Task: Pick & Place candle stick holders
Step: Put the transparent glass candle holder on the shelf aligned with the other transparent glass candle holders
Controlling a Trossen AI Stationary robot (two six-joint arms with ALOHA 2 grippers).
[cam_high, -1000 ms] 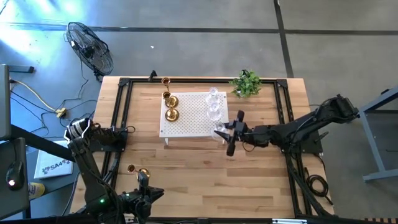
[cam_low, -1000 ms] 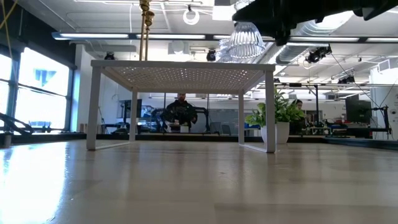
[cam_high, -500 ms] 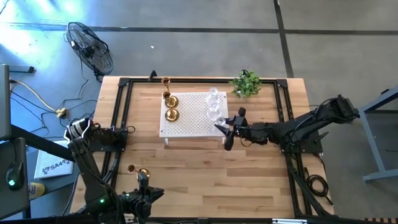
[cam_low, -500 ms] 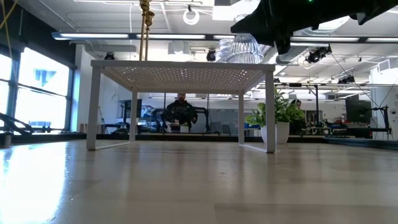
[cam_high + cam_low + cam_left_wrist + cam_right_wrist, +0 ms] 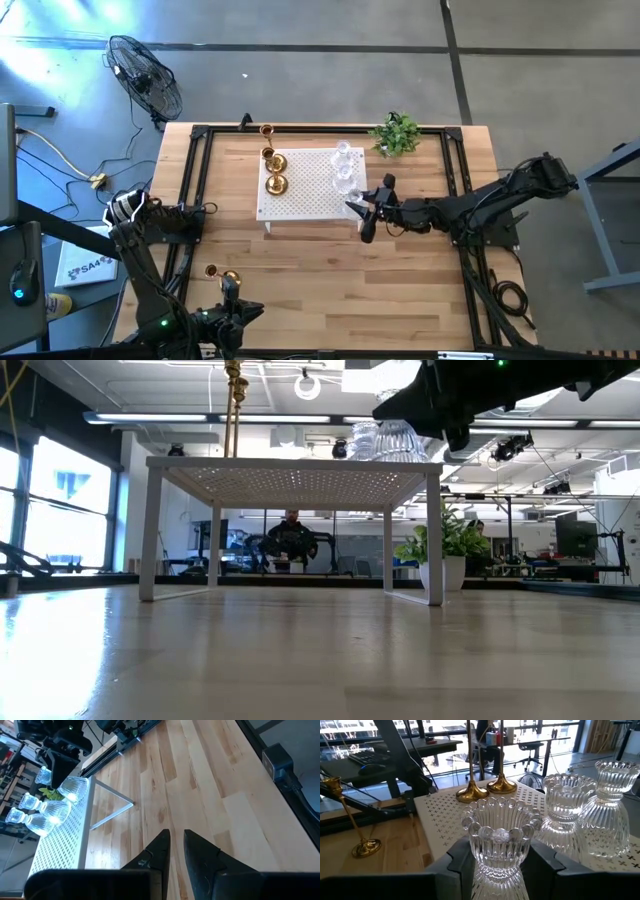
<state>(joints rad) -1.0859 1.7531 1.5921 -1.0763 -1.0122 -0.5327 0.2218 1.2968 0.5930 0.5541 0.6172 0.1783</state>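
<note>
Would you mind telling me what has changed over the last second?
The right gripper, shut on a clear glass holder, carried it from beside the white stand in over the stand's edge and lower, close to its top. The gold holders, the other glass holders and the left gripper stayed put.

**Lighting and picture quality**

High view: evenly bright; blue-white glare patch in upper left corner on grey floor. Low view: backlit by ceiling strip lights and left-hand windows; pale wooden tabletop (image 5: 300, 660) blurred in lower foreground, with window sheen at lower left. Right wrist view: ribbed clear glass candle holder (image 5: 500, 845) sparkles with highlights; bright windows behind.
</note>
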